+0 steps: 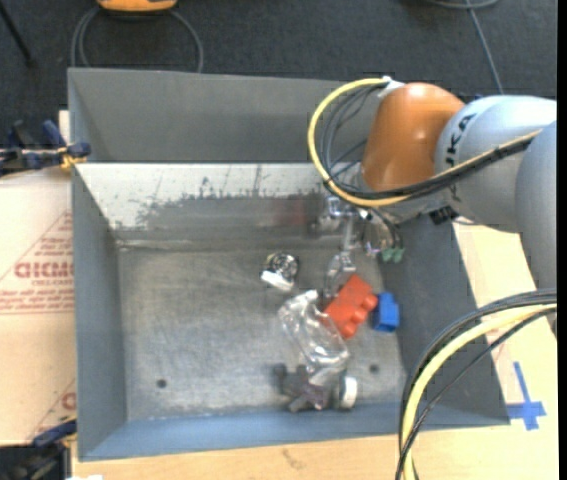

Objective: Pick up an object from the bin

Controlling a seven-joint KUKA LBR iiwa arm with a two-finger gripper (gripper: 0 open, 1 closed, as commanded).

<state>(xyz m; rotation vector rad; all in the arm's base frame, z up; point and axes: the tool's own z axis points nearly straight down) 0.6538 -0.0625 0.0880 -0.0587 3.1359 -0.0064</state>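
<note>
Orange-capped and uppermost, the grey robot arm [493,158] reaches in from the right, its rounded orange cover [408,133] ringed by loops of yellow and black cable. Below the cover hangs the pincer [342,264], its metal tip low over the right half of the grey metal bin [193,338]. Whether the pincer is wide or narrow cannot be told from this angle.

Just beneath the tip in the view lies a red studded plastic block [351,304], set at a slant on the bin floor near the right wall. Whether the tip touches it cannot be told, and nothing is seen held. A smaller blue plastic block [387,311] sits right against the red one's right side. A crumpled clear plastic wrapper [310,332] lies against its left side and trails toward the front wall.

A small shiny silver-and-white thing [280,269] rests apart, left of the pincer. Near the front wall, a dark grey lumpy thing [301,388] lies beside a pale short cylinder [347,392].
</note>
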